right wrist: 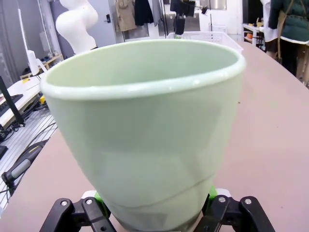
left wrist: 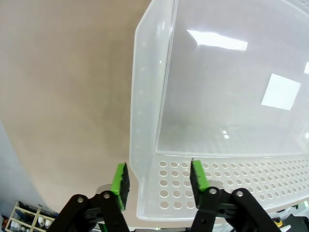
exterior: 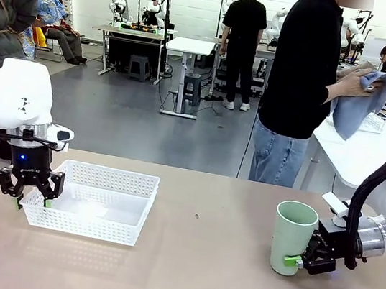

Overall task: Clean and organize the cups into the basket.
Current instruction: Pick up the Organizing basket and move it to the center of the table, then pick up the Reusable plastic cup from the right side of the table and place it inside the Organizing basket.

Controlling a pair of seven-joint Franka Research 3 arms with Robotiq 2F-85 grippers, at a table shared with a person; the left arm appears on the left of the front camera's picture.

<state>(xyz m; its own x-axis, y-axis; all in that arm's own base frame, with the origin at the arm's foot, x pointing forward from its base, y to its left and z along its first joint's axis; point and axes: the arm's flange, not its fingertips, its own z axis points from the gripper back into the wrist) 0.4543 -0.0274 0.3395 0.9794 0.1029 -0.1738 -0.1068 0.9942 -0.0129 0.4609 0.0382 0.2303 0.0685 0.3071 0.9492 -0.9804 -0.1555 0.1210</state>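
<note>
Your right gripper [exterior: 303, 261] clasped the mint cup [exterior: 294, 232] low, upright near the worktop's right edge; your left gripper [exterior: 33, 201] straddled the basket [exterior: 109, 170] wall near the left edge, grip unclear; next, probably, a lift across.

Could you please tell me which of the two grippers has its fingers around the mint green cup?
The right gripper: its fingers clasp the mint green cup near its base, whereas the left gripper straddles the white basket's wall.
</note>
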